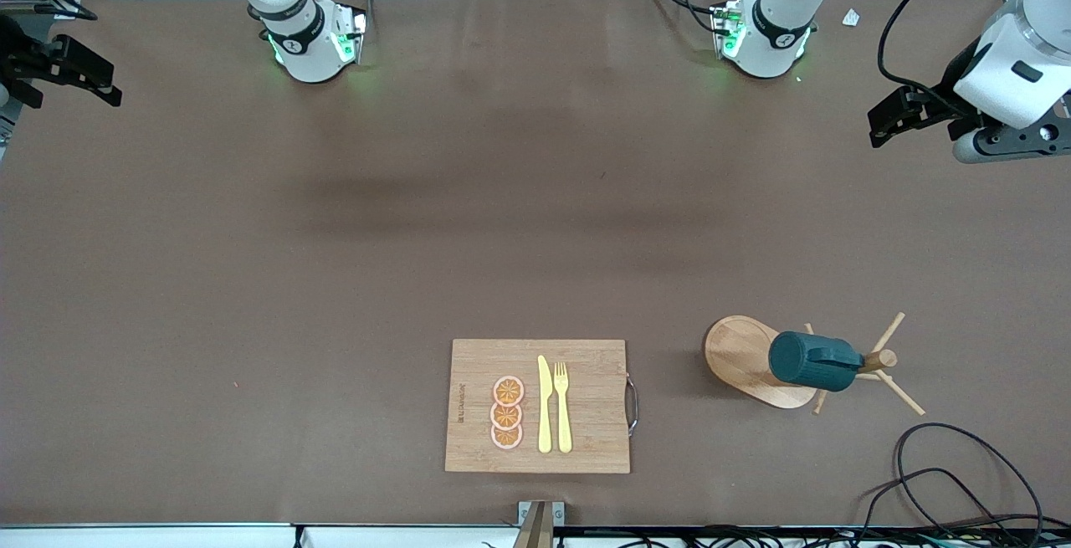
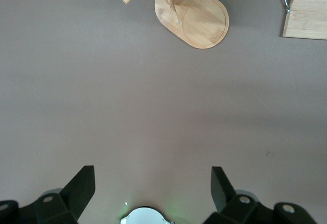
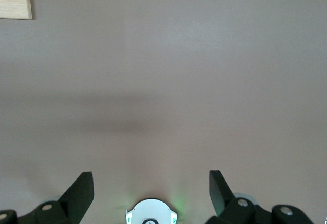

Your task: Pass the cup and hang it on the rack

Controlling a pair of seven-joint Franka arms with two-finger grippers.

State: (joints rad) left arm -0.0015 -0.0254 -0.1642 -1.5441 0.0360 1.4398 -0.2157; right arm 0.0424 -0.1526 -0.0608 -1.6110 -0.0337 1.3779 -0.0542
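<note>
I saw the cup (image 1: 816, 361) already hanging on the rack (image 1: 747, 358), toward the left arm's end of the table and fairly near the front camera. The cup lay on its side up on the post, its long axis roughly level and running along the table's length, with the closed bottom facing the cutting board (image 1: 538, 406) and the mouth turned toward the post's top and the spread pegs. Its handle showed as a dark bar along the upper flank. The rack itself stood on its oval base, pegs fanning out toward the table's left-arm edge.

The left gripper (image 1: 899, 117) hung in the air over bare tabletop at the left arm's edge, fingers (image 2: 82, 185) spread wide with nothing between them. The right gripper (image 1: 63, 71) hung over the table's right-arm edge, likewise wide apart and empty. Both arms were waiting.

On the cutting board, beside the rack, lay three orange slices (image 1: 507, 412), a yellow knife (image 1: 545, 404) and a yellow fork (image 1: 562, 406), side by side.
</note>
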